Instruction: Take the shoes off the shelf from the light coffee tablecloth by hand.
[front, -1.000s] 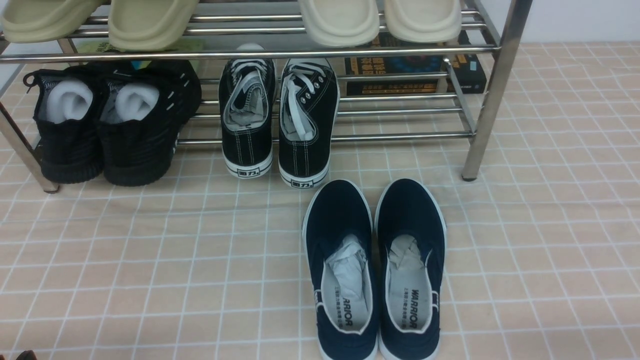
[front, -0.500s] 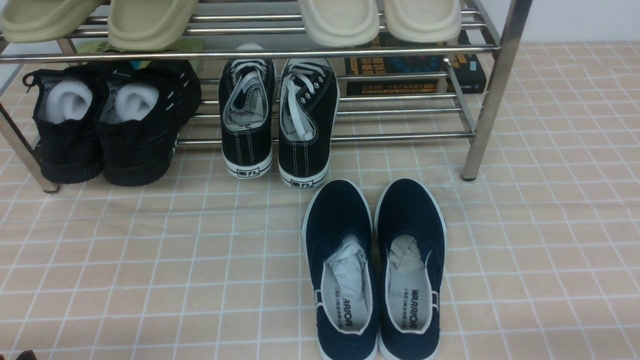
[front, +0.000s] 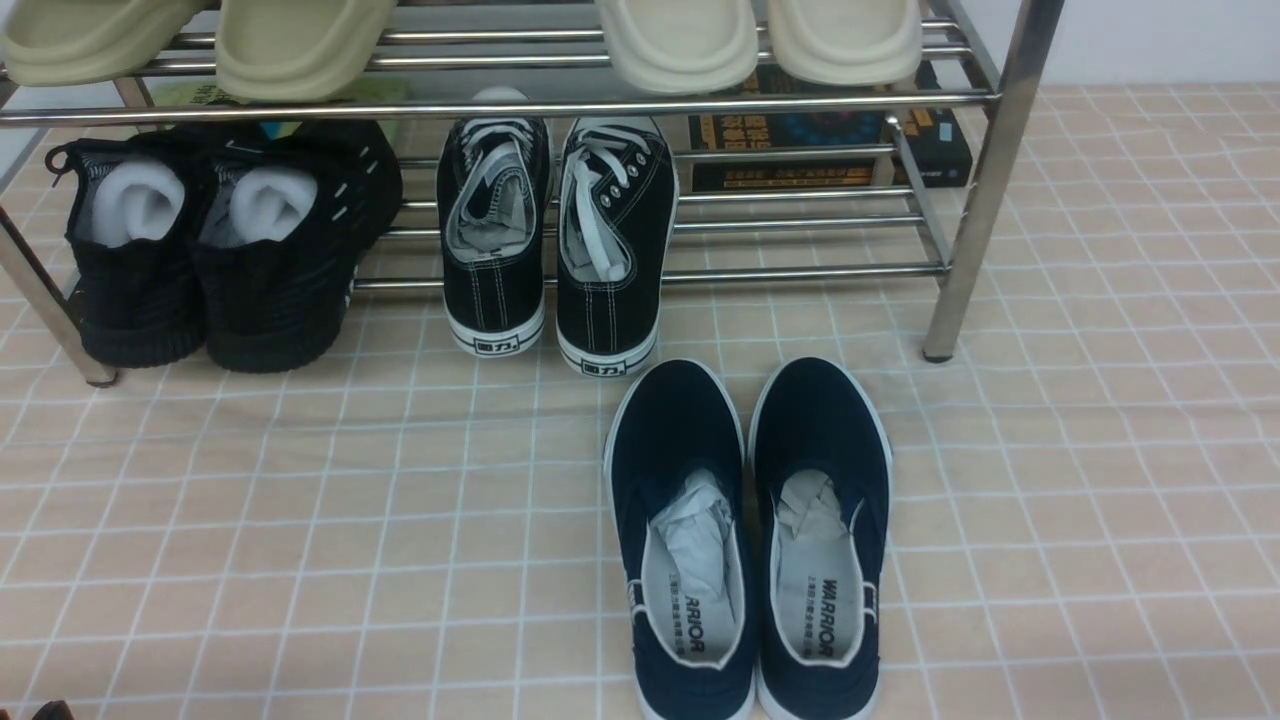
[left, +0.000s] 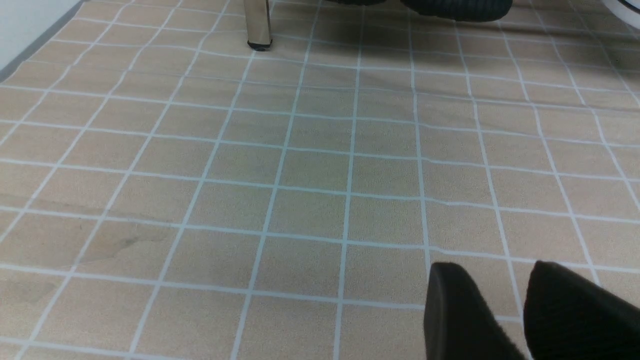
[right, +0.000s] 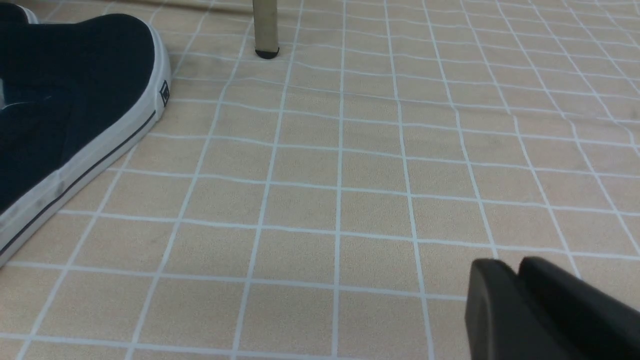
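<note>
The navy shoes (front: 680, 430) stand side by side on the light coffee tablecloth (front: 300, 520), toes toward the shelf (front: 990, 170) and just in front of it. Only the tips of my left gripper appear in the front view, at the bottom left corner. The right wrist view has one navy shoe (right: 75, 90) well off to the side of my right gripper (right: 507, 265), whose fingers are nearly shut and hold nothing. My left gripper (left: 495, 267) hovers over bare cloth, open a little, with cloth showing between its fingers.
Black lace-up sneakers (front: 555, 240) and black knit sneakers (front: 210, 250) sit on the shelf's lower tier. Pale slippers (front: 300, 40) lie on the tier above. Books (front: 830, 140) lie behind the rack. A shelf leg (right: 265, 25) stands beyond the right gripper.
</note>
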